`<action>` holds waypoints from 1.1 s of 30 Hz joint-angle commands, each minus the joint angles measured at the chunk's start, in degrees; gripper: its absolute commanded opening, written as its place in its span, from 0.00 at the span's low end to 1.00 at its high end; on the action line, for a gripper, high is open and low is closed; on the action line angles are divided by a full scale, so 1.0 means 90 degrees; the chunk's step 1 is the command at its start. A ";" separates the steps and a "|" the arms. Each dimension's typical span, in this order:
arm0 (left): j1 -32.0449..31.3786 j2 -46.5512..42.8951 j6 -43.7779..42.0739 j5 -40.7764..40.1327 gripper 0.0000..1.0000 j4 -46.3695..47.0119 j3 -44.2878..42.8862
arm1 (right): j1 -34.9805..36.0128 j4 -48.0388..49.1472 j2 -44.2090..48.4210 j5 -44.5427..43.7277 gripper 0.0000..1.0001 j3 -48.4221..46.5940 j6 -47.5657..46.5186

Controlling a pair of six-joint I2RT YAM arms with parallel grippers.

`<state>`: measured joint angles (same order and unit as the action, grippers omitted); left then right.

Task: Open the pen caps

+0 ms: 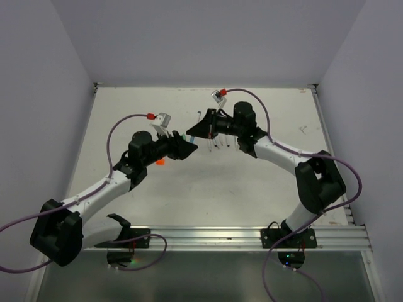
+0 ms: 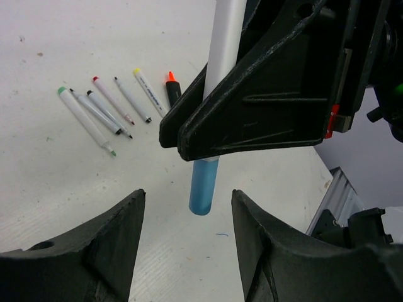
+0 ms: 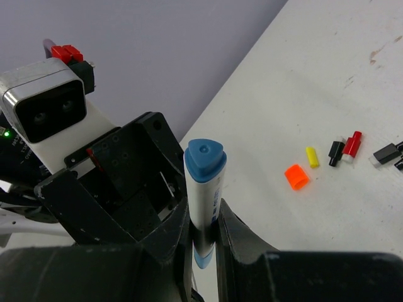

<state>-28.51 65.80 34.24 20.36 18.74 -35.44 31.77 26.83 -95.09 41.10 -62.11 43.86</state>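
Observation:
My right gripper [image 3: 204,212] is shut on a white pen [image 3: 203,192], and its black fingers [image 2: 252,107] clamp the barrel. The pen's blue cap [image 2: 203,185] sits on the barrel's lower end. It hangs just ahead of my left gripper [image 2: 187,200], which is open with nothing between its fingers. Loose pen caps lie on the table: orange [image 3: 296,177], yellow [image 3: 312,156], black [image 3: 335,150] and red [image 3: 352,145]. From above, both grippers meet at mid-table, left [image 1: 184,150] and right [image 1: 194,131].
Several uncapped pens [image 2: 101,113] lie side by side on the white table [image 1: 208,189], with an orange-tipped marker [image 2: 171,88] beside them. Purple cables [image 1: 113,135] loop over both arms. A metal rail [image 1: 252,236] runs along the near edge.

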 commanded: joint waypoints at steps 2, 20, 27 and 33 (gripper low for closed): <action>0.0043 0.0013 -0.0035 0.0403 0.59 0.0515 -0.0251 | 0.0122 0.0417 0.0077 0.0003 0.00 -0.0062 0.0069; 0.0434 0.0140 0.0414 0.1232 0.00 0.0973 0.0030 | 0.0210 0.1342 -0.0284 0.0335 0.00 -0.0160 0.0663; 0.0629 -0.0113 0.1069 0.2357 0.00 0.2117 0.0685 | 0.0132 0.2937 -0.0421 0.0297 0.00 -0.0306 0.1182; 0.0619 -0.0846 0.1292 0.2601 0.00 0.2349 0.1232 | 0.0064 0.3438 -0.0625 -0.0524 0.00 -0.0550 0.0800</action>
<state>-22.02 61.82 42.48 34.09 36.32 -27.53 35.00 44.25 -99.96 46.59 -62.63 52.49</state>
